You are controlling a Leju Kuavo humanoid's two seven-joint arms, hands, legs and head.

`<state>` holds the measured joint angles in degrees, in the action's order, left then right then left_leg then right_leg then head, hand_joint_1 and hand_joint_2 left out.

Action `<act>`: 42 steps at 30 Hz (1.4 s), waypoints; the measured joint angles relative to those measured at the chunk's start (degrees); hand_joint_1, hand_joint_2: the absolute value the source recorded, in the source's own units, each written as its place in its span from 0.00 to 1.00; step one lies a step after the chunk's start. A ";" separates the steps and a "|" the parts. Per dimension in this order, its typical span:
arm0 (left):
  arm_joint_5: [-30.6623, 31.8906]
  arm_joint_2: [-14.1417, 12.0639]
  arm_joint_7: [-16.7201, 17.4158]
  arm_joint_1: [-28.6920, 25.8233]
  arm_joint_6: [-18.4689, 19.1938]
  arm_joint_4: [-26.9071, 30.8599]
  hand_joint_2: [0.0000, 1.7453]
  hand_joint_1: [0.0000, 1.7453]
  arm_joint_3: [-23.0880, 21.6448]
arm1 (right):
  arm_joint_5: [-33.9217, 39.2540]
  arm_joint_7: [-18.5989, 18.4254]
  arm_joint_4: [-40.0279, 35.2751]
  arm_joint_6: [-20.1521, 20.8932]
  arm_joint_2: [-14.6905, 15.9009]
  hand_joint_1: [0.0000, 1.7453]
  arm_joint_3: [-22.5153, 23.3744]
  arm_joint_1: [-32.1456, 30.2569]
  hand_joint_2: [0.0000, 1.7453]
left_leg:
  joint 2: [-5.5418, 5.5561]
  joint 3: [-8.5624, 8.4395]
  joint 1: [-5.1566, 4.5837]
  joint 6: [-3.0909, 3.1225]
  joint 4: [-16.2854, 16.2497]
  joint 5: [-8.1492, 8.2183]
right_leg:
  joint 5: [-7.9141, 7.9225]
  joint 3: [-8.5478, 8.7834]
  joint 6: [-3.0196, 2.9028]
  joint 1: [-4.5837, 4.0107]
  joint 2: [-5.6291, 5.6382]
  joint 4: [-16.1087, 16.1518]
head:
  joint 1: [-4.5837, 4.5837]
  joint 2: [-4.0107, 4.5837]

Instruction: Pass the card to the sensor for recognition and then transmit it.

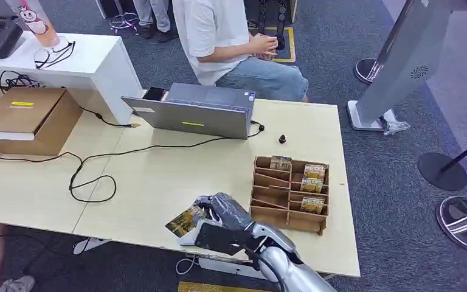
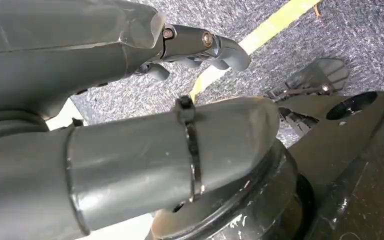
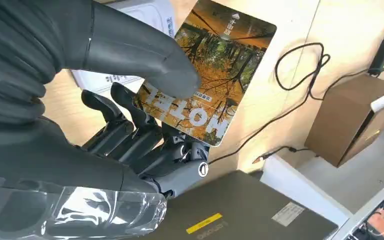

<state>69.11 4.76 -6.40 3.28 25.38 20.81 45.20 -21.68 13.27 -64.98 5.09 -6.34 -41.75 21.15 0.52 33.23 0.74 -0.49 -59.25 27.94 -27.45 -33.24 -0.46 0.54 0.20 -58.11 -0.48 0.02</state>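
My right hand (image 1: 222, 219) hovers low over the table's front edge and pinches a card (image 1: 185, 220) printed with an autumn forest picture. In the right wrist view the thumb presses on the card (image 3: 215, 75) from above, with the dark fingers (image 3: 130, 125) beneath it. A white labelled device (image 3: 105, 80), the likely sensor, lies on the table partly under the card and hand. My left hand (image 2: 105, 100) hangs beside my body above grey carpet, fingers loosely curved and holding nothing.
A wooden card rack (image 1: 289, 194) with several cards stands just right of my hand. A grey laptop (image 1: 194, 112) sits at the far edge, with a person (image 1: 219, 36) seated behind it. A black cable (image 1: 91, 176) loops across the table, and a cardboard box (image 1: 30, 118) is at the left.
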 joint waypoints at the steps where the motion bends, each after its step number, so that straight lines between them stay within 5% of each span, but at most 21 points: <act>1: -0.24 -0.09 0.02 0.03 0.00 -0.07 0.00 0.00 -0.20 | 0.00 -0.02 0.56 0.15 -0.22 1.00 -0.32 0.36 1.00 | 0.00 0.00 0.00 0.00 0.00 0.00 | 0.00 0.00 0.00 0.00 0.00 0.00 | 0.00 0.00; 21: -3.54 -0.55 0.96 0.21 0.00 -0.87 0.00 0.00 -2.86 | 0.98 -1.25 11.41 -1.27 -4.87 1.00 -2.60 7.23 1.00 | 0.00 0.00 0.00 -0.01 0.00 -0.01 | 0.00 0.00 0.00 0.00 0.00 -0.01 | 0.00 0.00; 42: -6.38 -1.07 1.36 0.21 0.02 -1.44 0.00 0.00 -5.01 | -4.22 -2.60 15.84 -3.52 -5.18 1.00 -5.44 9.72 1.00 | 0.00 0.00 0.00 -0.01 0.00 -0.01 | 0.00 0.00 0.00 0.00 0.00 -0.01 | 0.00 0.00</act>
<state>62.73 3.69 -5.05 3.49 25.40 19.37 40.19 -25.90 10.67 -49.13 1.57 -11.52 -47.19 30.87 0.53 33.23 0.74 -0.50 -59.25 27.93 -27.45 -33.24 -0.46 0.54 0.21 -58.12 -0.48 0.02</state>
